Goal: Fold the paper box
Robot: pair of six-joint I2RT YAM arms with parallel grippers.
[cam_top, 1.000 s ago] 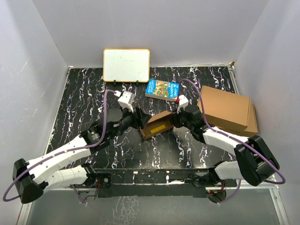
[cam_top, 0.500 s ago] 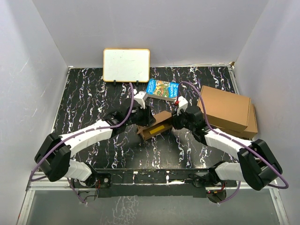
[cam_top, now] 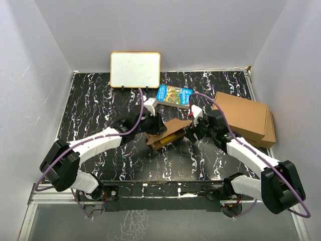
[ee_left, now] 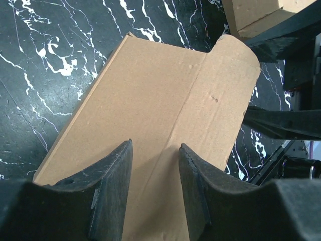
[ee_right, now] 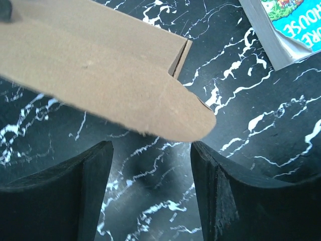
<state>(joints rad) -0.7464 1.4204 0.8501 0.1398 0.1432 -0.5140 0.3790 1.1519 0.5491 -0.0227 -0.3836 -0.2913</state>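
Right wrist view: the right hand (ee_right: pixel 150 150) stands wide open and holds nothing, its fingers spread just below the rounded flap tip of the paper box (ee_right: pixel 90 75). The left hand (ee_left: pixel 155 146) is part open over the box's flat panel, clamping nothing; whether it touches, I cannot tell. The box lies mid-surface between both hands. The black, white-veined surface (cam_top: pixel 90 110) carries two bigger cardboard boxes (cam_top: pixel 241 118) at its right edge, a blue book (cam_top: pixel 174 95) farther back and a whiteboard (cam_top: pixel 135 69) at the far edge, within pale walls. A second ago the right hand was shut at the box's right end, and the left hand was at its left end.
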